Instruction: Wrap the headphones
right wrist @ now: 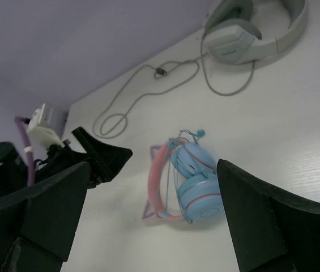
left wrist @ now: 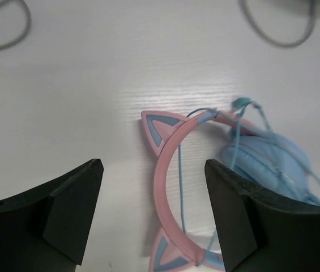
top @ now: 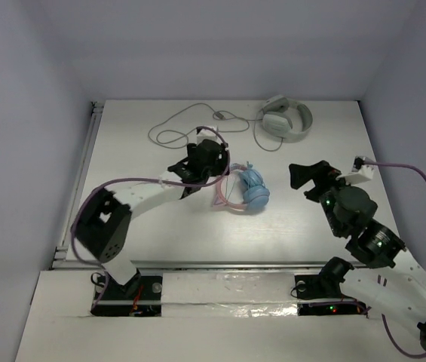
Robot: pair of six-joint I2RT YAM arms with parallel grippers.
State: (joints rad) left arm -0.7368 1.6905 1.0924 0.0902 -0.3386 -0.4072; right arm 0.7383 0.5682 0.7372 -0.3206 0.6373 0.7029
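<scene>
The headphones (top: pixel 244 191) lie on the white table, with light blue earcups, a pink eared headband and a thin blue cable looped around them. My left gripper (top: pixel 205 170) hovers just above their left side. In the left wrist view its jaws (left wrist: pixel 151 170) stand open on either side of the pink headband (left wrist: pixel 168 161) without touching it. My right gripper (top: pixel 307 181) hangs open to the right of the earcups, well apart from them. The right wrist view shows the headphones (right wrist: pixel 196 187) far below between its open fingers (right wrist: pixel 153 170), with nothing held.
White-grey headphones (top: pixel 286 119) lie at the back right of the table. Their grey cable (top: pixel 186 124) snakes leftward behind my left gripper. A raised rail (top: pixel 84 162) runs along the table's left edge.
</scene>
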